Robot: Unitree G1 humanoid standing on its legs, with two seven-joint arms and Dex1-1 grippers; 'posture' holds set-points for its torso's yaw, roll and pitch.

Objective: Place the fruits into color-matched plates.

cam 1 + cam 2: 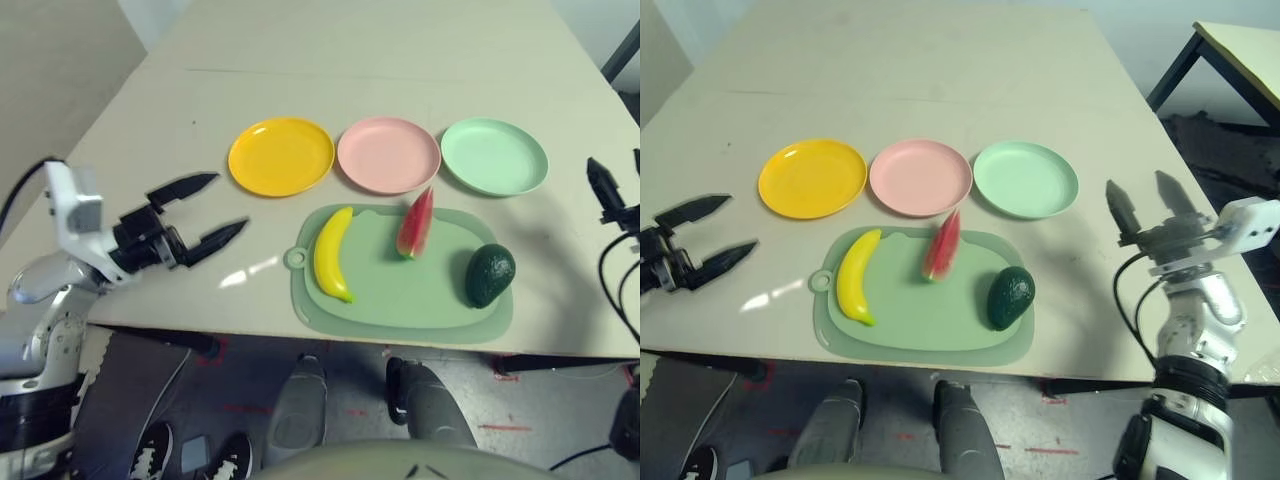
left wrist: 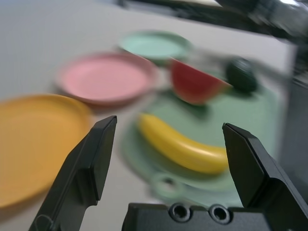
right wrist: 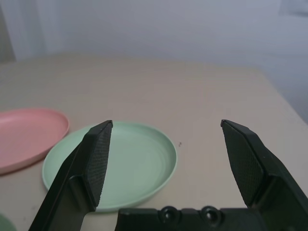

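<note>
Both grippers, left (image 1: 215, 208) and right (image 1: 1152, 205), wide, empty. Smooth curved banana (image 1: 333, 254), watermelon wedge (image 1: 416, 223), oval avocado (image 1: 489, 273) on rounded mat (image 1: 400, 290).

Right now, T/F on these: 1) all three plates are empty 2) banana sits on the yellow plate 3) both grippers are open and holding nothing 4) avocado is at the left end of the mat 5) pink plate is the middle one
1) True: the yellow plate, pink plate and green plate hold nothing.
2) False: the banana lies on the pale green mat.
3) True: left gripper and right gripper stand open and empty.
4) False: the avocado is at the mat's right end; the watermelon wedge sits between it and the banana.
5) True.
</note>
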